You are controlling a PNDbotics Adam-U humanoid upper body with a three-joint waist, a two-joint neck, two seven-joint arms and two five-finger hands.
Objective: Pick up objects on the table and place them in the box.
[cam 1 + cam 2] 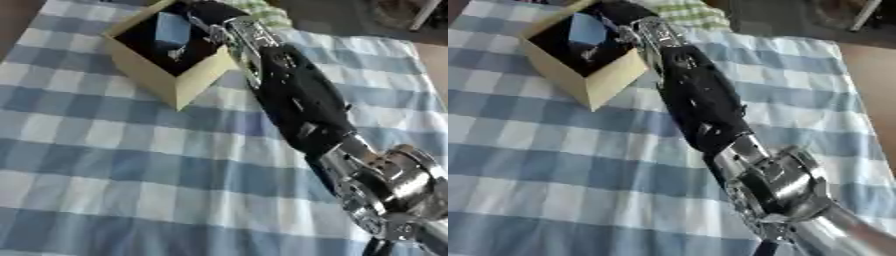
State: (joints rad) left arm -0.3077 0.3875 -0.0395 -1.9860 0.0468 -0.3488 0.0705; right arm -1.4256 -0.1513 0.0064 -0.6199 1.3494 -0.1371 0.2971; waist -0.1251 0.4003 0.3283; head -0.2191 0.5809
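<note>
Matt cardboard box [179, 85], soft checked cloth [105, 150], glossy metal/black plastic arm [302, 105].

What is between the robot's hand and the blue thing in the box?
Nothing shows between them. In the left eye view the right hand hangs over the box, and the blue thing sits right beside its fingers.

Behind our right hand [206, 17], which is black with silvery metal parts, we see a silver wrist section, then a long glossy black forearm shell, ending in a bulky polished silver joint with dark recesses.
</note>
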